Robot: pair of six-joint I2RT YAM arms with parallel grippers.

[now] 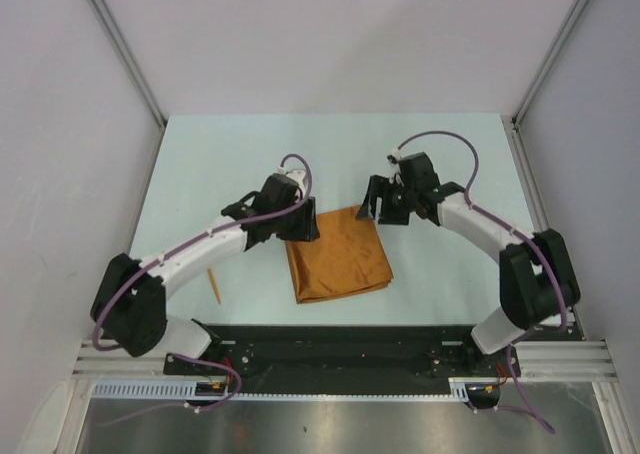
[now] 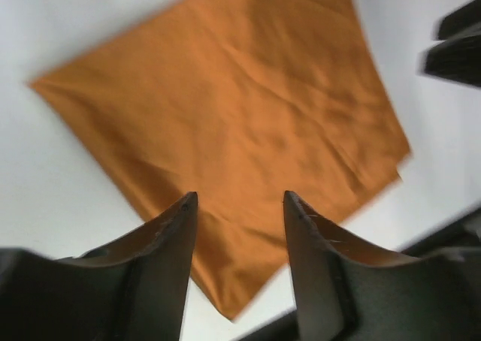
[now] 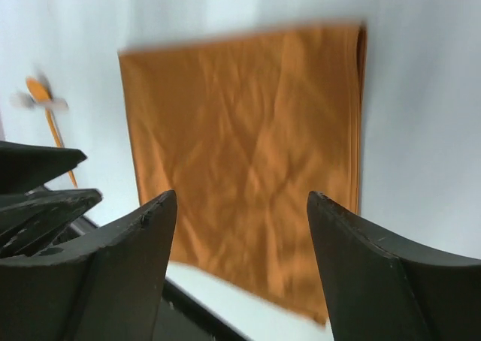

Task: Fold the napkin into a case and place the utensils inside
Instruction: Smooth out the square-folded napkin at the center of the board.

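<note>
Napkin (image 1: 338, 254): lies flat on the pale table (image 1: 250, 144), centre of the work area, between my two arms. It is folded to a rough square with one edge facing away from my bases. In the right wrist view the napkin (image 3: 248, 161) shows stacked layers along its right-hand edge. The cloth is lightly creased. No utensil is on it or in it.

Left pincer (image 1: 303, 226): over the napkin's far-left edge. In the left wrist view my left pincer (image 2: 240, 206) stands moderately wide. Nothing is between the fingers (image 2: 173, 236), and the napkin (image 2: 233, 123) and some of the table are visible below the gap. I cannot tell whether the tips touch the cloth.

Right pincer (image 1: 372, 206): just beyond the napkin's far-right corner. In the right wrist view my right pincer (image 3: 242, 206) stands wide and holds nothing, with cloth visible through the gap.

Utensil (image 1: 213, 285): a slim orange stick on the table, left of the napkin and apart from it, close beside my left arm. The right wrist view shows an orange utensil (image 3: 52, 127) with a rounded end; it is too blurred to identify further.
</note>
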